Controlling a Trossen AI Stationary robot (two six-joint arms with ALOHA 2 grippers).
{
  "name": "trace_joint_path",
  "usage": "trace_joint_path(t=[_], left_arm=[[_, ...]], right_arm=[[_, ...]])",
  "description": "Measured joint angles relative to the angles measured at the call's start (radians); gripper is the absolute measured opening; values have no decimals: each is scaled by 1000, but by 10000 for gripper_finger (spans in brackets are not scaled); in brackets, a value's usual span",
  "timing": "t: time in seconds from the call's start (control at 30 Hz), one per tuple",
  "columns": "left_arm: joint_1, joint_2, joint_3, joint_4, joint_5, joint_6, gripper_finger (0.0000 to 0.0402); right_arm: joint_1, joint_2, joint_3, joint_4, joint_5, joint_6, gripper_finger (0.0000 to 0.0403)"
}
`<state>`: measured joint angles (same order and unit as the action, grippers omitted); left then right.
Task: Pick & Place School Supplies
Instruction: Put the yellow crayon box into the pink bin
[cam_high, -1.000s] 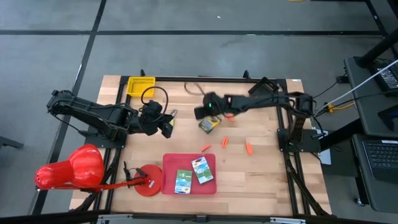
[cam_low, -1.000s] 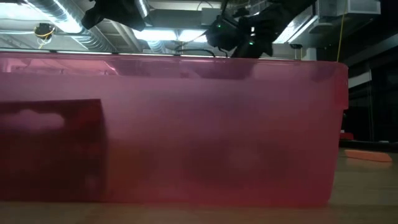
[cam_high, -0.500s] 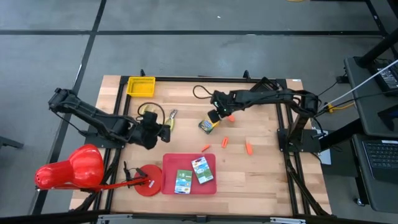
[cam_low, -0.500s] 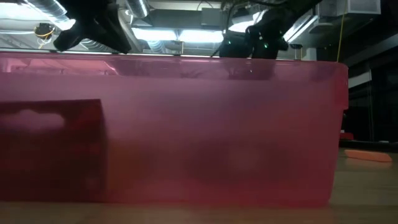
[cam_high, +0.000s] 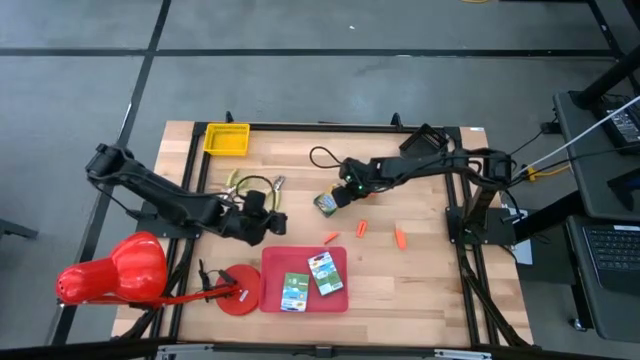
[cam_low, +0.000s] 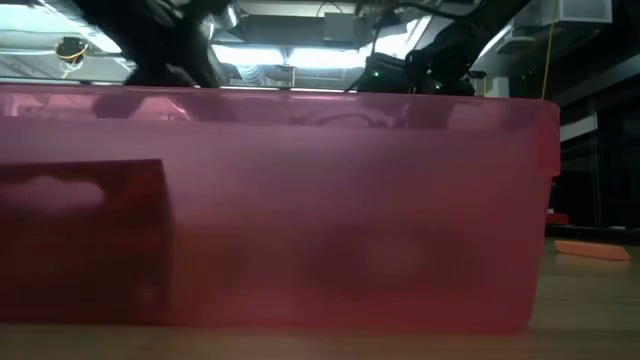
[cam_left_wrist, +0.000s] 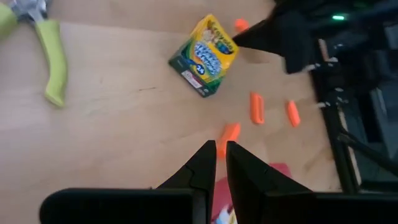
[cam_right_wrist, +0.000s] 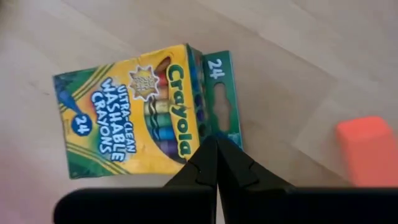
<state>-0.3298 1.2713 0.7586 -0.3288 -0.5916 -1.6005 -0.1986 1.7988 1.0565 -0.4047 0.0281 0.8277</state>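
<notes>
A yellow-green crayon box (cam_high: 327, 203) (cam_right_wrist: 130, 121) lies flat on the wood. My right gripper (cam_high: 341, 194) (cam_right_wrist: 215, 142) is shut, with its tips at the box's green flap end. My left gripper (cam_high: 266, 224) (cam_left_wrist: 217, 148) is shut and holds nothing, hovering left of the tray's far edge and pointing toward the orange sticks. Green-handled pliers (cam_high: 240, 184) (cam_left_wrist: 53, 62) lie on the table beyond it. Four short orange sticks (cam_high: 330, 238) (cam_high: 362, 228) (cam_high: 400, 238) lie loose. A crayon box (cam_high: 293, 291) and a green-white pack (cam_high: 324, 272) lie in the red tray (cam_high: 270, 262). My right gripper's shut fingertips (cam_right_wrist: 208, 152) stand over the crayon box's green flap end (cam_right_wrist: 221, 102), coming from above and from the table's right. I cannot tell whether they touch it. The box lies flat on the table.
A yellow bin (cam_high: 227, 138) sits at the far left edge. The big red cone (cam_high: 110, 270) and a red disc (cam_high: 238, 290) lie near the left front. A black cable loops near the pliers (cam_high: 255, 185). In the low view the tray's wall (cam_low: 300, 200) fills most of the picture.
My left gripper has moved toward the table's near edge and a little right, uncovering the pliers. My right gripper has shifted to the right and come down beside the crayon box.
</notes>
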Motion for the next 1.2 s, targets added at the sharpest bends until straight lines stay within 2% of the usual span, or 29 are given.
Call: trace_joint_path(t=[0.2, 0.33, 0.47, 0.6, 0.7, 0.97, 1.2], left_arm=[[108, 119, 0, 141, 143, 12, 33], [160, 177, 0, 256, 184, 32, 33], [208, 221, 0, 269, 241, 25, 23], [253, 245, 0, 277, 265, 17, 4], [287, 256, 0, 283, 305, 30, 4], [330, 274, 0, 290, 330, 32, 3], [335, 274, 0, 310, 339, 31, 3]], right_arm=[[30, 2, 0, 12, 7, 28, 0], [28, 2, 0, 4, 18, 29, 0], [16, 2, 0, -1, 35, 28, 0], [-4, 5, 0, -2, 34, 16, 0], [-16, 14, 1, -8, 17, 1, 0], [-18, 52, 2, 13, -18, -21, 0], [-17, 58, 2, -11, 39, -25, 0]])
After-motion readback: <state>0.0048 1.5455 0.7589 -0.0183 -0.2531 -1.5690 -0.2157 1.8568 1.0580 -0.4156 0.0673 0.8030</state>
